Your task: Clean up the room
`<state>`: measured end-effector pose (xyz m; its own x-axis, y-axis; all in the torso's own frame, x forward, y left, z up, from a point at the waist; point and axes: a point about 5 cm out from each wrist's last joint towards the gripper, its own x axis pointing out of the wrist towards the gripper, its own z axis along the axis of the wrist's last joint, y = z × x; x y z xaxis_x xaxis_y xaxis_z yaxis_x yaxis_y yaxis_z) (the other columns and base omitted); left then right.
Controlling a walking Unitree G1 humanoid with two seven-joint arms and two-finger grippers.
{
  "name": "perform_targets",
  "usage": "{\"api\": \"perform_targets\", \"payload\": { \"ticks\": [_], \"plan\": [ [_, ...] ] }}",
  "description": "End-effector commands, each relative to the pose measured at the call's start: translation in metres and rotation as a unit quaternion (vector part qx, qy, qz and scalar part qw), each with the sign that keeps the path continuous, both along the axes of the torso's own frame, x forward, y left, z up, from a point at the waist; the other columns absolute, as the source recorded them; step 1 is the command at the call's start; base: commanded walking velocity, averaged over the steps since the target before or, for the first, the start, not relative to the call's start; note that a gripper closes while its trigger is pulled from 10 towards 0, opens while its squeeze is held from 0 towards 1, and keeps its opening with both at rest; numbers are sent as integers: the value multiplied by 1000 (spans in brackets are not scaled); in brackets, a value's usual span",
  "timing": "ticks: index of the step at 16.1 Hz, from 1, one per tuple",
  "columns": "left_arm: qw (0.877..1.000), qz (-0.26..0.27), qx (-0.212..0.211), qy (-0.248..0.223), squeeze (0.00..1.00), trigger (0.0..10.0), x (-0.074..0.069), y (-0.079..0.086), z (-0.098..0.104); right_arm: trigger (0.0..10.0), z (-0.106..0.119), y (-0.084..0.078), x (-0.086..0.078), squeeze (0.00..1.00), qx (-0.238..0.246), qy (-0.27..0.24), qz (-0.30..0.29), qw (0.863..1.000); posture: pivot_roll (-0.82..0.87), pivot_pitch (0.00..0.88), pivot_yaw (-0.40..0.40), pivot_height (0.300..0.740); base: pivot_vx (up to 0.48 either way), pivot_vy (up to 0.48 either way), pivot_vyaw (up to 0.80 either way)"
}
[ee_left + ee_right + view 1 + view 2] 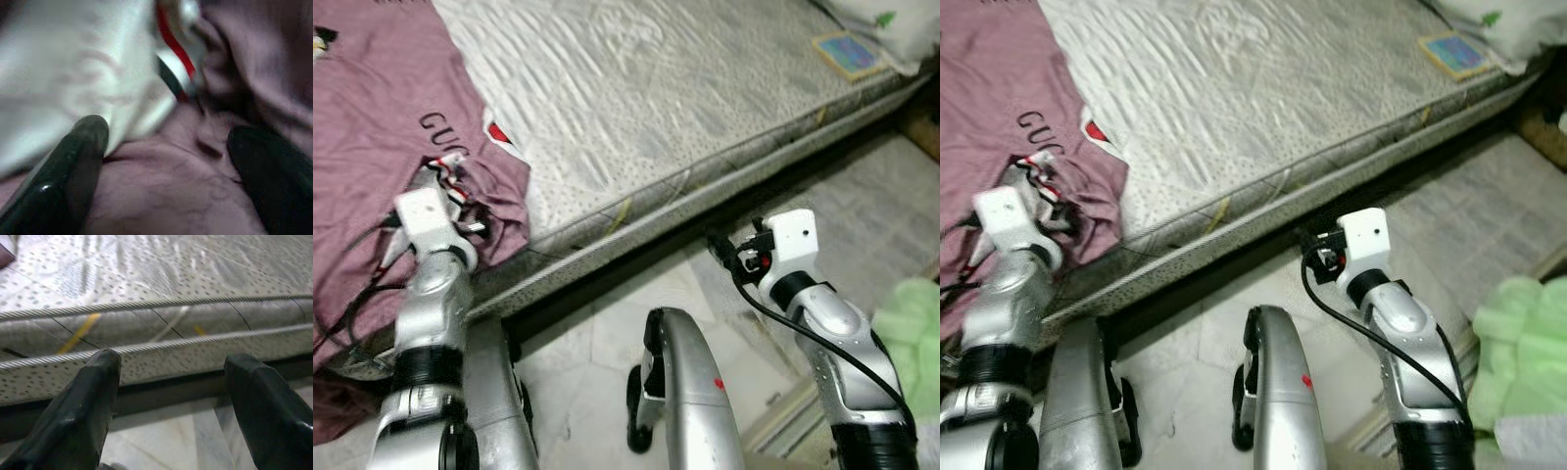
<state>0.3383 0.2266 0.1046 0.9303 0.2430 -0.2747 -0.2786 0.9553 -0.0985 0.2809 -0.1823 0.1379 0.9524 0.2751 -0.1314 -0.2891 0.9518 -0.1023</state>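
The left gripper (166,161) has its jaws spread wide, both fingers (73,166) pressed down against the crumpled mauve blanket, with nothing yet pinched between them; a red, white and dark striped trim (173,54) bunches just ahead. The blanket lies spread over the near left corner of the bed's bare grey mattress (636,88), hanging over its edge. The right gripper (168,396) hovers at about the mattress's height over the pale tiled floor (607,323), jaws wide apart and empty, facing the mattress side. A small book (847,54) rests on the mattress's far right corner, and a green cloth (1523,343) lies on the floor at right.
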Motion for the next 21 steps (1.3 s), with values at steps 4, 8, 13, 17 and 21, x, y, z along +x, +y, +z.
{"api": "perform_targets", "payload": {
  "ticks": [4,8,13,17,21],
  "plan": [
    [997,-61,-3,55,0,10000,18,-15,-10,10000,2,-9,-5,0,-9,4,-17,1000,-218,297,-121,531,0,0,0],
    [945,-283,124,111,0,10000,20,-84,-25,10000,1,0,-2,0,1,4,-14,1000,-194,282,-112,531,0,0,0],
    [853,-457,216,132,0,10000,-10,-155,-56,10000,0,8,6,0,8,-1,-7,1000,-171,257,-109,531,0,0,0],
    [782,-528,304,128,0,10000,-35,-184,-76,10000,1,14,14,0,13,-10,-2,1000,-155,222,-104,531,0,0,0],
    [791,-474,386,7,0,10000,-23,-178,-42,10000,0,17,19,0,19,-17,-1,1000,-133,196,-94,531,0,0,0]
  ]
}}
